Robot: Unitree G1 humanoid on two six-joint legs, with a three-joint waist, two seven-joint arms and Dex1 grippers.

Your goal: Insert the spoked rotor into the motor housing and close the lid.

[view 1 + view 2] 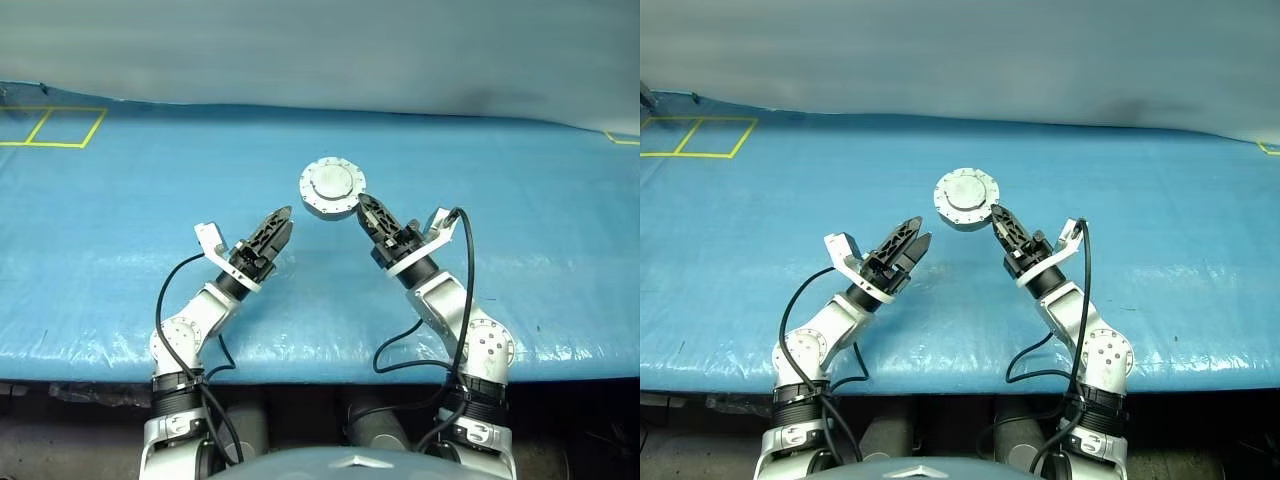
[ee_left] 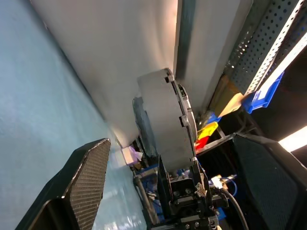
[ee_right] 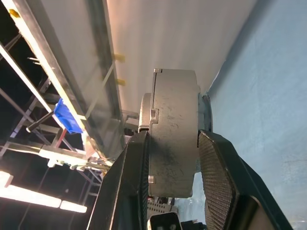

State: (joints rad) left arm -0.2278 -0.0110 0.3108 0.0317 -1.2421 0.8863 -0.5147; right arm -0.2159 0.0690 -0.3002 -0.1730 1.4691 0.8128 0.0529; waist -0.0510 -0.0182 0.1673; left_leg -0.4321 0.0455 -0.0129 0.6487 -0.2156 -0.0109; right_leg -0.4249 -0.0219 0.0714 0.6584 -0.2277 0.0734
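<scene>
Both grippers reach up from the near edge in the left eye view, over a blue, crinkled plastic sheet covering the surface. From the left gripper [image 1: 279, 222] at about 8 o'clock of the round part, black ribbed fingers stand apart and grip nothing. At roughly 5 o'clock of that part, the right gripper [image 1: 364, 205] clamps the rim of the motor housing [image 1: 332, 187], a squat silvery cylinder whose flat top face shows a raised round centre and small lugs around the edge. Yellow tape lines [image 1: 50, 127] mark squares at the far left corner of the sheet.

From the left wrist view, the two textured black fingers [image 2: 88, 177] are wide apart, and the housing shows edge-on between them, touching neither, a grey can with notched tabs.

Across the right wrist view, the jaws press against both flat faces of the scuffed metal housing, its smooth side wall facing the camera, with the pale wall and blue sheet behind.
</scene>
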